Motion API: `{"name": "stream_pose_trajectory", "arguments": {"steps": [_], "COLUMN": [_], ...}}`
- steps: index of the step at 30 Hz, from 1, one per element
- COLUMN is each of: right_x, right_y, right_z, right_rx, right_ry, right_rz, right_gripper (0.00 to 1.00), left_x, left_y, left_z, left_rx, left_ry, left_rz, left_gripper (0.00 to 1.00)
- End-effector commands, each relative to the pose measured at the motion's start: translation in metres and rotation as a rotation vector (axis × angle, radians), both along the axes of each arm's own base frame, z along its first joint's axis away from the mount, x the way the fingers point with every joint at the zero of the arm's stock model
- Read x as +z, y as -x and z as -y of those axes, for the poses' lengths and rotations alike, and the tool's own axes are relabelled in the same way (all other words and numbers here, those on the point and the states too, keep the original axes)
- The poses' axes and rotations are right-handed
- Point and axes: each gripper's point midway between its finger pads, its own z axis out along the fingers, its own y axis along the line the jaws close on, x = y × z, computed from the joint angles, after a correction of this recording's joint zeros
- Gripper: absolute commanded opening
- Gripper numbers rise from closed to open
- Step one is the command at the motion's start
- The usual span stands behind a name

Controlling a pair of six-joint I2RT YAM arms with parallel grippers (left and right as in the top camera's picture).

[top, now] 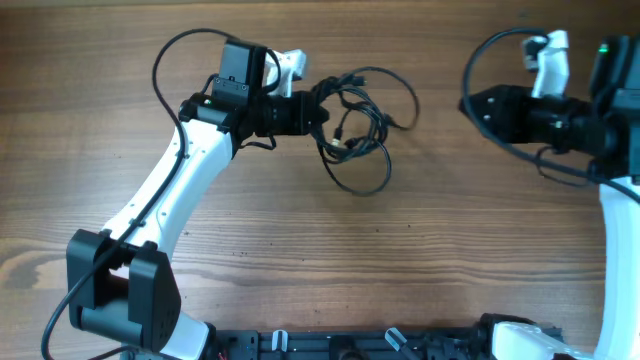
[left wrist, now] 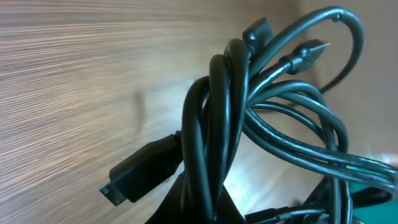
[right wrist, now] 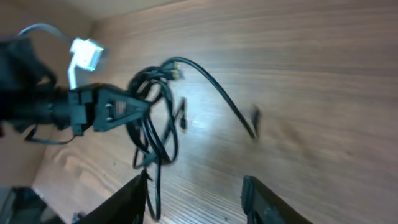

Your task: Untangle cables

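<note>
Wood table [top: 450, 220] filled the view. Left arm [top: 170, 190] angled across it toward the cables [left wrist: 217, 124], a tangled black bundle above centre with loose loops hanging above the wood. Left gripper [top: 318, 112] was clamped on the bundle. Right gripper [right wrist: 194, 183] sat well apart, fingers spread, holding nothing.

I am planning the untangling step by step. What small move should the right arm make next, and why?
Probably move the right gripper toward the loose cable end that sticks out on its side, and close on it. The left gripper is shut on the tangled cables, while the right gripper is open, empty and apart from them, so pulling a strand free seems to need a second grip.
</note>
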Motion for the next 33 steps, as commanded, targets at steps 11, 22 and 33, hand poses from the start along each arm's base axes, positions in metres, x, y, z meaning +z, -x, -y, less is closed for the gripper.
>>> {"name": "stream_pose_trajectory", "arguments": {"steps": [11,22,33], "right_x": [-0.012,-0.04,-0.042], "right_y": [-0.005,-0.016,-0.017], "right_z": [-0.043,-0.042,-0.043], "right_rx": [0.152,0.15,0.15], "right_ry": [-0.011,-0.013,-0.014], "right_rz": [-0.011,-0.109,-0.117], "right_gripper": [0.6,0.55,0.21], "left_x": [0.052,0.05,0.05], "left_y": [0.058,0.057,0.057], "left_z": [0.083,0.088,0.088], "left_rx": [-0.455,-0.445,-0.441], "left_ry": [0.228,0.206,0.207], "left_rz": [0.257,0.268,0.262], "left_gripper": [0.04,0.04,0.09]}}
